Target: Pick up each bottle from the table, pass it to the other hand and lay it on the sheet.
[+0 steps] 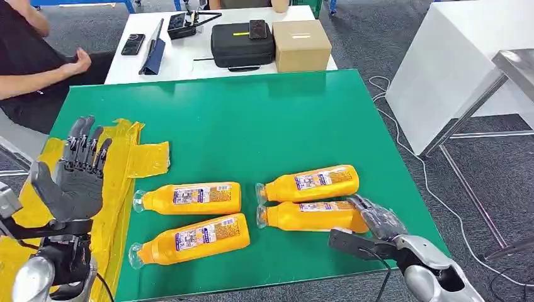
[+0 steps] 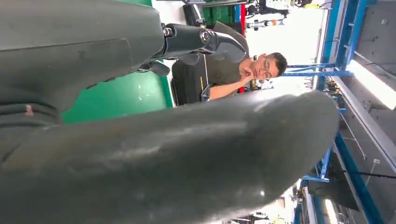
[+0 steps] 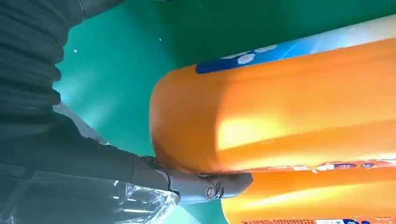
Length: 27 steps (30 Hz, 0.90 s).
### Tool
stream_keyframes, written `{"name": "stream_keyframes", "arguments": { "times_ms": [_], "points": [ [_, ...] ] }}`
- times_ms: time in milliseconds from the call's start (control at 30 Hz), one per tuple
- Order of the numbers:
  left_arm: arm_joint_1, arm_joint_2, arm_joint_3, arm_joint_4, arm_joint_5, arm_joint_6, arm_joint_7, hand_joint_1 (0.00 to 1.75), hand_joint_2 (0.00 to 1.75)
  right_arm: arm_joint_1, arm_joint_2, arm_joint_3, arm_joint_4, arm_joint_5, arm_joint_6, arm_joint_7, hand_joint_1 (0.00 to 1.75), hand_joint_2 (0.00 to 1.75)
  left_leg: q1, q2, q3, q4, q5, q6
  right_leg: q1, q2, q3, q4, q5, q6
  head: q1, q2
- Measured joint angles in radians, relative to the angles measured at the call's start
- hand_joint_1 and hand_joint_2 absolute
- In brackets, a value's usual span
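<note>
Black case (image 1: 242, 44) (beside cardboard box (image 1: 301, 44))

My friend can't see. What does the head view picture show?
Four orange bottles lie on a green table, and the right hand touches the base of the nearest right-side one. The left hand is raised, fingers apart, over a yellow sheet. A person sits at far left.
</note>
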Motion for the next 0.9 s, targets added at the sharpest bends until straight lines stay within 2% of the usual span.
{"name": "stream_keyframes", "arguments": {
  "times_ms": [500, 533, 733, 767, 800, 833, 900],
  "points": [
    [-0.002, -0.001, -0.004, 0.000, 0.004, 0.000, -0.003, 0.00, 0.00, -0.043, 0.037, 0.034, 0.015, 0.030, 0.026, -0.013, 0.00, 1.75, 0.000, 0.000, 0.000, 0.000, 0.000, 0.000, 0.000, 0.000, 0.000, 0.000, 0.000, 0.000, 0.000, 0.000],
    [-0.002, -0.001, -0.004, 0.000, 0.004, 0.000, -0.003, 0.00, 0.00, -0.044, 0.037, 0.037, 0.016, 0.030, 0.026, -0.014, 0.00, 0.00, 0.000, 0.000, 0.000, 0.000, 0.000, 0.000, 0.000, 0.000, 0.000, 0.000, 0.000, 0.000, 0.000, 0.000],
    [-0.005, -0.002, -0.010, 0.000, 0.008, -0.003, -0.001, 0.00, 0.00, -0.041, 0.035, 0.047, 0.018, 0.021, 0.026, -0.019, 0.00, 0.00, 0.000, 0.000, 0.000, 0.000, 0.000, 0.000, 0.000, 0.000, 0.000, 0.000, 0.000, 0.000, 0.000, 0.000],
    [-0.008, -0.003, -0.011, 0.000, 0.010, -0.003, 0.000, 0.00, 0.00, -0.040, 0.035, 0.048, 0.018, 0.021, 0.027, -0.018, 0.66, 0.00, 0.000, 0.000, 0.000, 0.000, 0.000, 0.000, 0.000, 0.000, 0.000, 0.000, 0.000, 0.000, 0.000, 0.000],
    [-0.010, -0.003, -0.013, 0.000, 0.015, -0.003, 0.000, 0.00, 0.00, -0.038, 0.035, 0.049, 0.018, 0.023, 0.029, -0.017, 1.75, 0.00, 0.000, 0.000, 0.000, 0.000, 0.000, 0.000, 0.000, 0.000, 0.000, 0.000, 0.000, 0.000, 0.000, 0.000],
    [-0.013, -0.003, -0.014, 0.000, 0.018, -0.003, 0.000, 0.00, 0.00, -0.037, 0.035, 0.051, 0.018, 0.027, 0.035, -0.015, 1.75, 1.75, 0.000, 0.000, 0.000, 0.000, 0.000, 0.000, 0.000, 0.000, 0.000, 0.000, 0.000, 0.000, 0.000, 0.000],
    [-0.017, -0.003, -0.018, 0.000, 0.023, -0.003, 0.000, 0.00, 0.00, -0.037, 0.034, 0.056, 0.020, 0.031, 0.041, -0.012, 1.75, 1.75, 0.000, 0.000, 0.000, 0.000, 0.000, 0.000, 0.000, 0.000, 0.000, 0.000, 0.000, 0.000, 0.000, 0.000]
  ]
}}
